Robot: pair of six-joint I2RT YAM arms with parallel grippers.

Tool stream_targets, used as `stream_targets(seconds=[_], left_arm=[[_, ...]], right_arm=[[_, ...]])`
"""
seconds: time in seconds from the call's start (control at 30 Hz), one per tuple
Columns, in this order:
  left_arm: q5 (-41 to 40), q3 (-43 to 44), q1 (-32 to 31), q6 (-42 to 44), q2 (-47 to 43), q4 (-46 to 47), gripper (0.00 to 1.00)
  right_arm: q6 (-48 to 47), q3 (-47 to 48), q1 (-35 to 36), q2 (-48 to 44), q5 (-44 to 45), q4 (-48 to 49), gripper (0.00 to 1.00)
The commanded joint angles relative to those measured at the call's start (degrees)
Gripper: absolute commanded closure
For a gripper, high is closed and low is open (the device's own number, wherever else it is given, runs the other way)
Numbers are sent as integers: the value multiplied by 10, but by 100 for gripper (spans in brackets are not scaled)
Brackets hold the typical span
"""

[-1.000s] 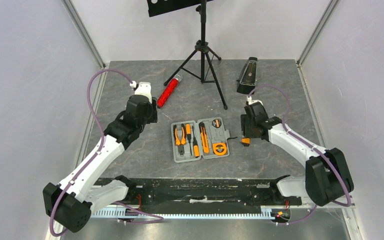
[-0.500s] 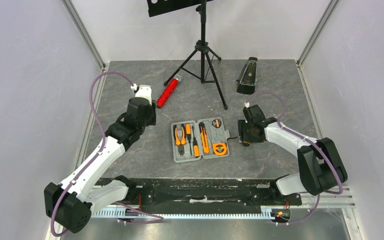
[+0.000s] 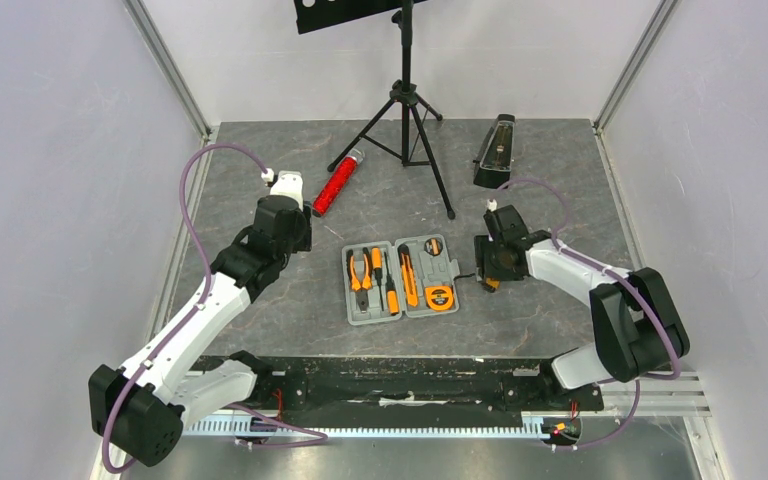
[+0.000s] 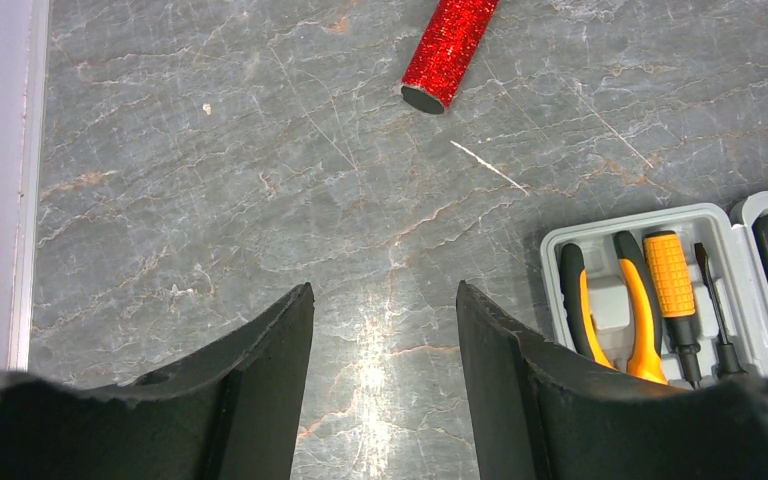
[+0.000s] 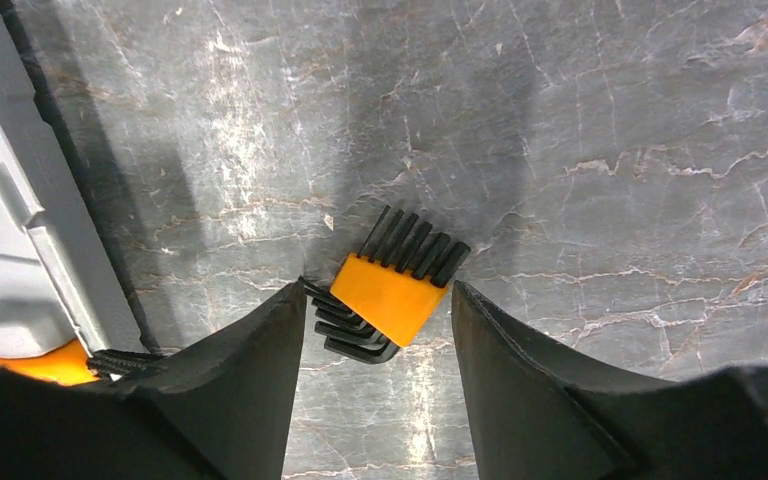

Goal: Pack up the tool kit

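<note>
Now the right hand (image 5: pixel 378 292), spread wide, straddles the hex keys (image 5: pixel 392 298) beside the case (image 5: pixel 20 240); next, I'd say, it must close and lift them.

Red glitter cylinder (image 3: pixel 337 185), black tripod stand (image 3: pixel 406 100), black metronome (image 3: pixel 495 150) on grey marbled tabletop (image 3: pixel 540 320).
</note>
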Motion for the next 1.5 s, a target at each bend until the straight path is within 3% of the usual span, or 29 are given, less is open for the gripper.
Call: stream_targets(seconds=[0.0, 0.43, 1.03, 1.47], left_arm=[[-8, -2, 5, 20, -6, 22, 39], [3, -2, 6, 12, -6, 20, 39], [20, -2, 9, -4, -7, 20, 39], [21, -3, 11, -5, -7, 20, 39]], right_arm=[[16, 28, -6, -12, 12, 12, 41], [149, -7, -7, -40, 43, 12, 41], [156, -25, -7, 11, 52, 8, 47], [100, -2, -8, -48, 100, 14, 73]])
